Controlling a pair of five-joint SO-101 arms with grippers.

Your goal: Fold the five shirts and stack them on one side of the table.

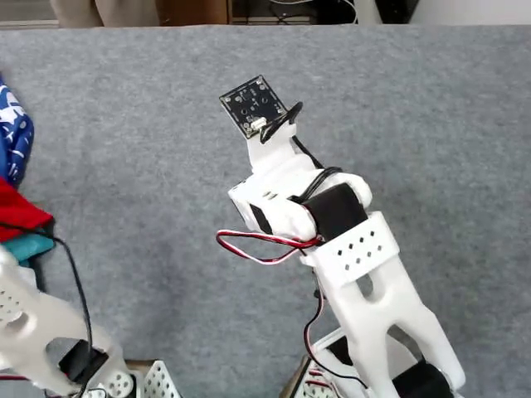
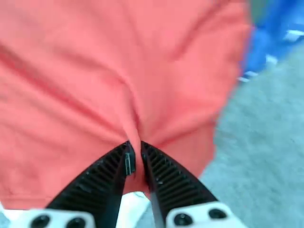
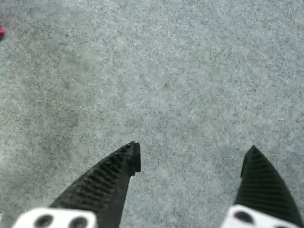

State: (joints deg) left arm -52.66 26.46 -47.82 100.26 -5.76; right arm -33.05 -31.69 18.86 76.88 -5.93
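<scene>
A red shirt point(image 2: 118, 71) lies under my left gripper point(image 2: 135, 147), whose black fingers are shut on a pinched ridge of its cloth. In the high view the red shirt point(image 1: 18, 211) sits at the table's left edge, with a blue patterned shirt point(image 1: 12, 133) behind it and a teal one point(image 1: 26, 247) in front. The blue shirt point(image 2: 275, 38) also shows beside the red one. My right gripper point(image 3: 192, 154) hangs open over bare grey cloth near the table's middle, nothing between its fingers. The right arm point(image 1: 332, 224) stretches from the front edge toward the centre.
The grey table cover point(image 1: 415, 124) spreads flat across the middle, back and right. The left arm's white base point(image 1: 50, 332) stands at the front left corner with a black cable running up from it.
</scene>
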